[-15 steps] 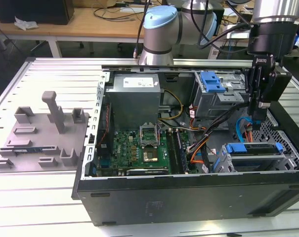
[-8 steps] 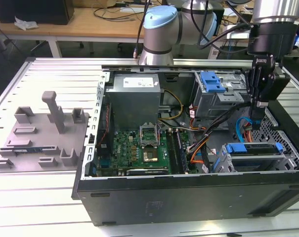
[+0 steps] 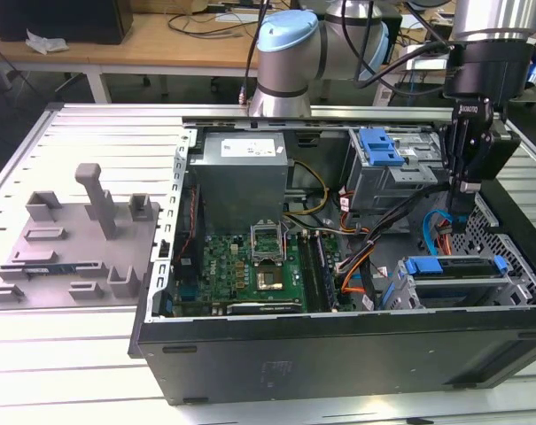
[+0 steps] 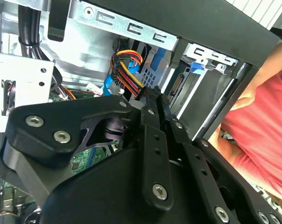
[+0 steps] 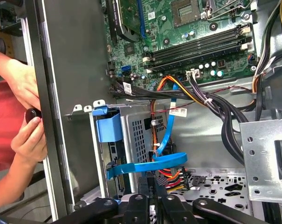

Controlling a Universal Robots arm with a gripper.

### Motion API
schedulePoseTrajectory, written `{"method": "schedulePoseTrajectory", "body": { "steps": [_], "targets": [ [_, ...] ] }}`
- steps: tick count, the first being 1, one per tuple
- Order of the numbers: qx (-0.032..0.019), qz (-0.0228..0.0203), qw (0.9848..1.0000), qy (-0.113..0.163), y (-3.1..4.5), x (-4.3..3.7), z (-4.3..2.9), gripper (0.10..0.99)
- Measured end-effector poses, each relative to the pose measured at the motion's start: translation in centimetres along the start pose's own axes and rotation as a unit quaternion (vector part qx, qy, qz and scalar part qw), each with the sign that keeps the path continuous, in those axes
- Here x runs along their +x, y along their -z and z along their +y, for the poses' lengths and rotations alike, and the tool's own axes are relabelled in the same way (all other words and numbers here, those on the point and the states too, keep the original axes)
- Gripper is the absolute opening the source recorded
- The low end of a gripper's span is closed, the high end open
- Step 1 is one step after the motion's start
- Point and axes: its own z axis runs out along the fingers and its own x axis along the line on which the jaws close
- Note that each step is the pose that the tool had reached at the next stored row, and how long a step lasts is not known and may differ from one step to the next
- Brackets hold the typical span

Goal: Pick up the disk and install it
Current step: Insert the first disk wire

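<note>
We see the black two-finger gripper [image 3: 460, 221] hanging low inside the open black computer case [image 3: 338, 354], toward the exterior view's right. Its fingers are drawn nearly together, as both wrist views show [image 4: 154, 93] [image 5: 152, 183].

Just beside the fingertips a flat bright blue cable [image 5: 150, 164] loops across, next to a bundle of red, yellow and black wires [image 4: 127, 70]. Close below the gripper in the exterior view lies the disk [image 3: 454, 266], a flat grey drive with a bright blue plastic bracket; it sits inside the perforated grey metal drive cage [image 3: 520, 288] at the case's corner. In the first wrist view we see its blue bracket [image 5: 108, 128] at the cage mouth.

Farther in lie the green motherboard [image 3: 250, 266] and the plain grey metal power-supply box [image 3: 241, 177]. Outside the case wall, a person's hands [image 5: 24, 135] hold a small black round object [image 5: 32, 114]. A grey plastic fixture [image 3: 73, 239] rests on the ribbed white table [image 3: 73, 372], well apart.
</note>
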Motion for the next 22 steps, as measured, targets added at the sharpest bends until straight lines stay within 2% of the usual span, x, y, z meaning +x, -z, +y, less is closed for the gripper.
{"method": "schedulePoseTrajectory", "body": {
  "steps": [4, 7, 13, 18, 20, 22],
  "targets": [
    [-0.0005, -0.0009, 1.0, 0.0, -0.14, 0.21, -0.07, 0.165],
    [-0.0013, -0.0054, 1.0, 0.0, -0.55, 1.04, -0.25, 0.165],
    [-0.0017, -0.0076, 1.0, 0.0, -0.39, 2.13, -0.41, 0.165],
    [-0.0029, -0.0101, 0.9999, 0.001, -0.8, 2.84, -0.88, 0.165],
    [-0.0034, -0.0136, 0.9999, 0.001, -1.07, 3.32, -0.95, 0.165],
    [-0.0046, -0.0225, 0.9997, 0.001, -1.25, 3.66, -0.99, 0.165]
  ]
}}
